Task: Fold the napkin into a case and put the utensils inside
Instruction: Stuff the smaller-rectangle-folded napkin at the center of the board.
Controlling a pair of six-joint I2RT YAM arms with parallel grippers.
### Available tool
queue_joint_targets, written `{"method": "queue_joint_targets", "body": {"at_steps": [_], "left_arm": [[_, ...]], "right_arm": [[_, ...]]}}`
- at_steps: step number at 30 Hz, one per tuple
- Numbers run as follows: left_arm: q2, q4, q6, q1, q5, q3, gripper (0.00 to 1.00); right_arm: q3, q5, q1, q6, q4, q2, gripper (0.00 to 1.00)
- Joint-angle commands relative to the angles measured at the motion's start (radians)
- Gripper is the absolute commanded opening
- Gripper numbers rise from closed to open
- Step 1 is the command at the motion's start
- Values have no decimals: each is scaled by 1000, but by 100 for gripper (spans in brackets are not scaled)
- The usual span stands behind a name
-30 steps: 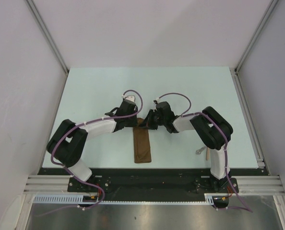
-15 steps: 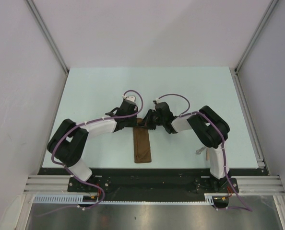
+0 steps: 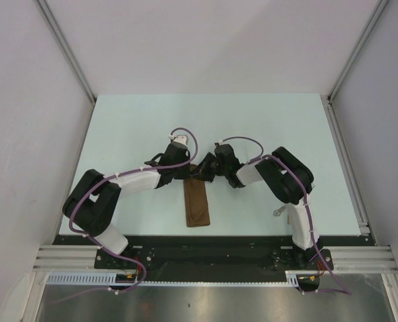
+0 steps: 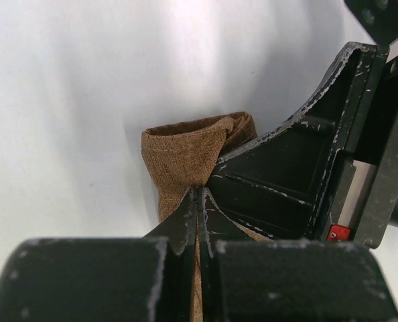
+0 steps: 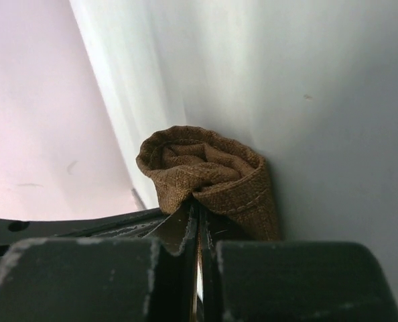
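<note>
Top external view: the napkin (image 3: 197, 204) lies at the middle of the counter (image 3: 132, 127) as a narrow dark-brown strip, its long axis running near to far. The left claw (image 3: 191, 172) and right claw (image 3: 204, 169) meet at the strip's far end, one on each side, so the rest of the cloth stretches from them toward the near edge.

On the left wrist view the left claw (image 4: 197, 196) is clenched, with a gather of the napkin (image 4: 182, 151) pinched at its tips. On the right wrist view the right claw (image 5: 197, 206) is likewise clenched on the napkin (image 5: 206, 164), whose end curls into a soft, open-mouthed roll of coarse weave with a stitched hem.

The utensils (image 3: 281, 213) lie well apart to the near right, partly hidden by the right arm, which is the nearer one to them.
</note>
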Motion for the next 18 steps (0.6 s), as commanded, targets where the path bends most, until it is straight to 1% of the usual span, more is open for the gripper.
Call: {"method": "queue_joint_targets", "body": {"at_steps": [1,2,3,4,6,10,13,14,15,16,18], "left_arm": [[-29,30,-40,-13,54,-9,0],[-35,28,-33,-10,42,-9,0],[-40,28,-28,-8,35,-11,0],[-43,25,-25,-8,34,-9,0],[-38,26,-24,-6,37,-6,0],[-24,29,-25,-2,44,-6,0],[-27,31,-24,0,49,-2,0],[-27,31,-24,0,46,0,0],[-26,30,-22,1,46,2,0],[-23,28,-20,3,48,6,0],[-20,20,-19,4,49,17,0]], "right_arm": [[22,29,0,165,178,48,0],[13,31,-3,185,193,50,0],[-5,34,-6,197,299,51,0],[-24,40,-11,214,347,53,0],[-45,66,-21,238,395,60,0],[-35,57,-35,236,467,87,0],[-27,78,-31,158,403,71,0],[-13,81,-26,125,336,65,0],[7,90,-11,55,301,44,0],[10,110,-6,29,276,33,0],[-18,135,-2,15,273,19,0]]}}
